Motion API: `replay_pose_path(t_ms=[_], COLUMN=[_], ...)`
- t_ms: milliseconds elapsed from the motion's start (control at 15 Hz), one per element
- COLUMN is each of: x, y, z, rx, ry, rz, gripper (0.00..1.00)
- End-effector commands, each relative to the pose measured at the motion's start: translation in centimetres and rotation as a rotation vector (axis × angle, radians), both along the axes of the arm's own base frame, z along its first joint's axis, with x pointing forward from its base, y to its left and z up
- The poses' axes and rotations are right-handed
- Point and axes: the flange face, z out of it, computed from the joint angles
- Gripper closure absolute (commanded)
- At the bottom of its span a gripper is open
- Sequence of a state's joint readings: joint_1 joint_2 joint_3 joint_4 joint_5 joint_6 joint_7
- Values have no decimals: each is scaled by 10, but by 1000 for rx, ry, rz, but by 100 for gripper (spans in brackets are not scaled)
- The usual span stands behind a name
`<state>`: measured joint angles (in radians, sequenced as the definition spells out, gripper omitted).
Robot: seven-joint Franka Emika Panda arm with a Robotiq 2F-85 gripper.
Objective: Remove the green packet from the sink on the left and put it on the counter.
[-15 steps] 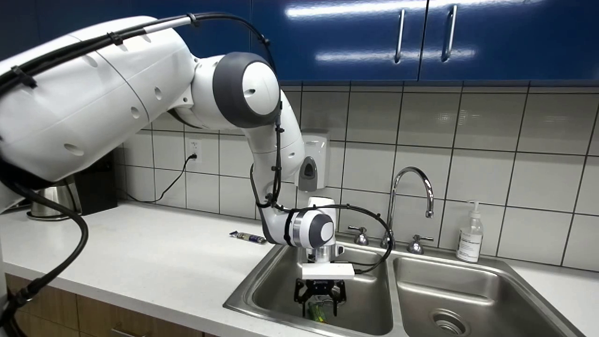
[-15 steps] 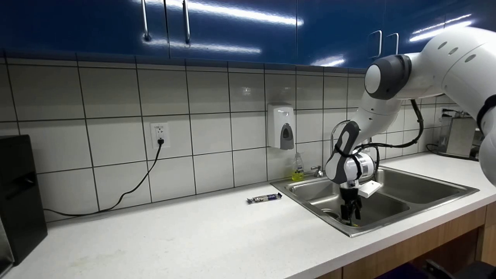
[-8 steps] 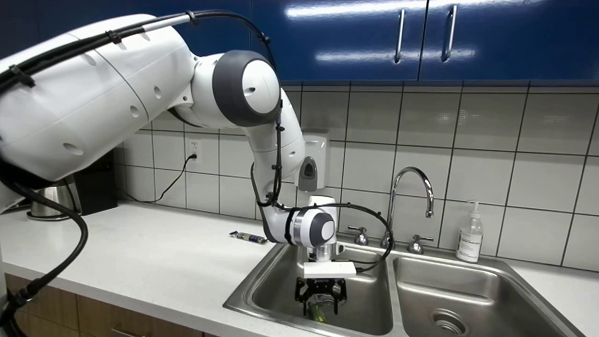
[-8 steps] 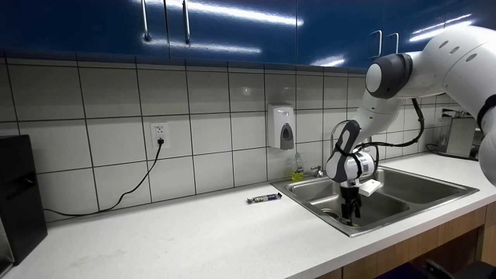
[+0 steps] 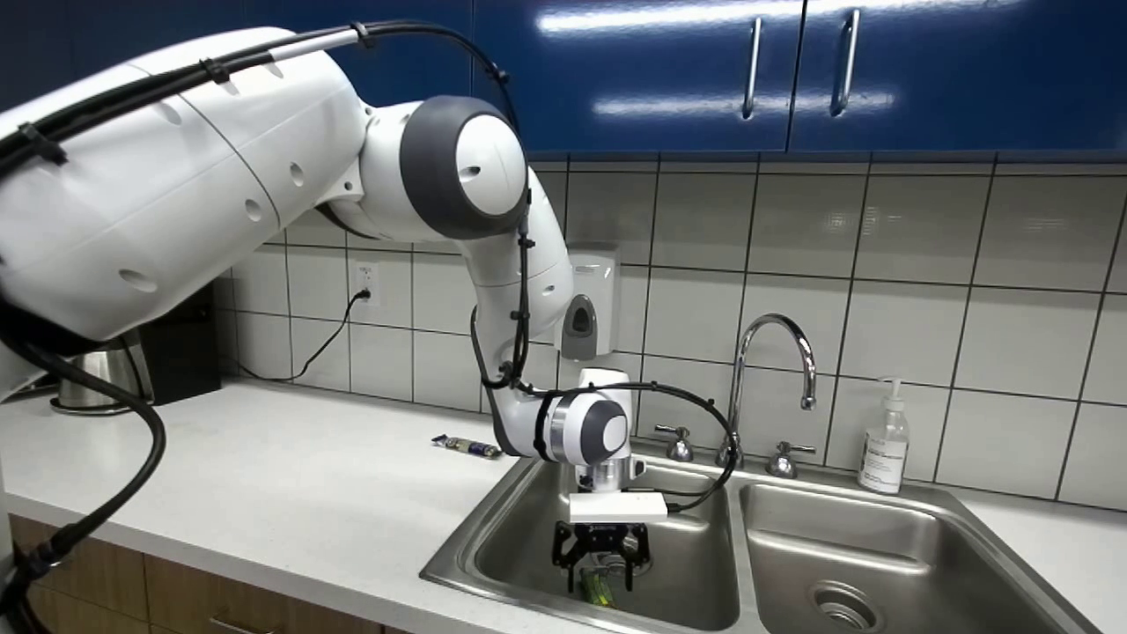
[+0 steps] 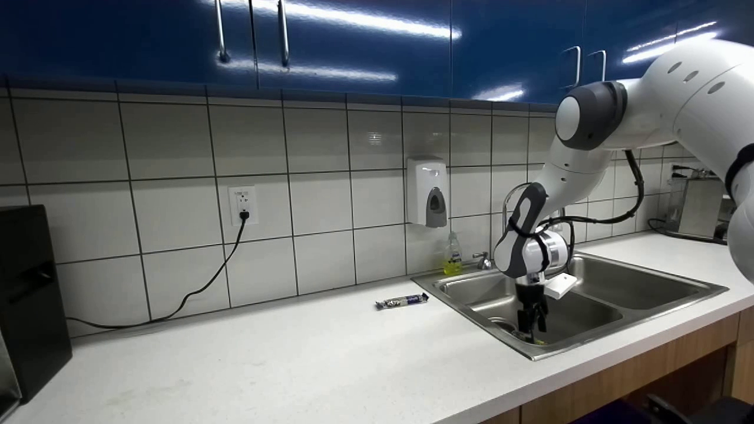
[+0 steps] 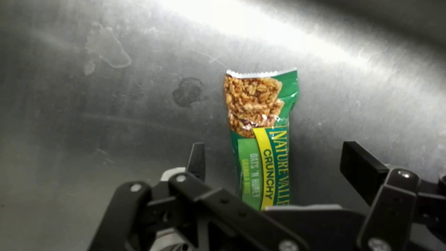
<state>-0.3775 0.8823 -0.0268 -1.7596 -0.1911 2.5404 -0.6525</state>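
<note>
The green packet point(image 7: 258, 104), a granola bar wrapper with a yellow band, lies flat on the sink floor in the wrist view. Its near end is hidden behind the gripper. It also shows in an exterior view point(image 5: 597, 588); only a small bit shows in an exterior view point(image 6: 540, 342). My gripper point(image 7: 273, 153) is open, with the packet between its fingers and a gap on each side. The gripper points down into the left sink basin point(image 5: 696, 581) in an exterior view point(image 5: 600, 586). The white counter point(image 5: 335, 475) lies beside the sink.
A blue-silver wrapped bar point(image 6: 402, 301) lies on the counter near the sink edge. The faucet point(image 5: 775, 330) and handles stand behind the sink. A soap bottle point(image 5: 884, 449) stands behind the right basin. A metal divider point(image 5: 744, 563) separates the basins. A black appliance point(image 6: 32, 300) stands on the counter.
My gripper has not visibly moved. It stays open. The packet has not visibly moved.
</note>
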Motion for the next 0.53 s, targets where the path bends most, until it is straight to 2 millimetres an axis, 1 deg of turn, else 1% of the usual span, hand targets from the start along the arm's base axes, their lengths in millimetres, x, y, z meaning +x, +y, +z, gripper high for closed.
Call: replay_pose_path(t_ms=[0,467], x=[2,4], y=[0,0], z=[0,-8], rx=[18,25], ry=[0,12], rz=[16,10], gripper=[0,0])
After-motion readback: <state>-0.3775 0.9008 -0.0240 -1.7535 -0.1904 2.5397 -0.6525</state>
